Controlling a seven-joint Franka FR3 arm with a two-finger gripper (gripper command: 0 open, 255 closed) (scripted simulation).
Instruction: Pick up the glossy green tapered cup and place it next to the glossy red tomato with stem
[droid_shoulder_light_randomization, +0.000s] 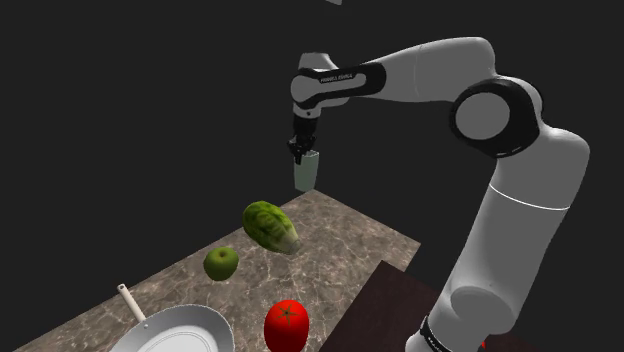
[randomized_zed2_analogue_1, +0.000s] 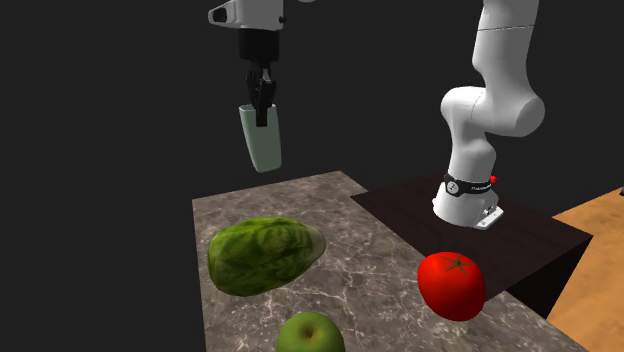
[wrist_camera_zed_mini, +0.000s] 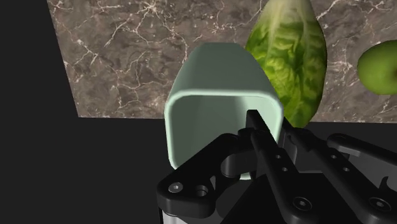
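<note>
Pale green tapered cup (droid_shoulder_light_randomization: 305, 172) hangs over marbled counter's (droid_shoulder_light_randomization: 345, 240) far edge w/ black gripper (droid_shoulder_light_randomization: 300, 152) jaws pinched on its rim; glossy red tomato (droid_shoulder_light_randomization: 286, 325) well apart, nearer.

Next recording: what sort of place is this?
Likely a kitchen counter: a brown marbled stone-look worktop bears a silver round frying pan, a glossy red tomato with green stem and a green leafy lettuce head.
</note>
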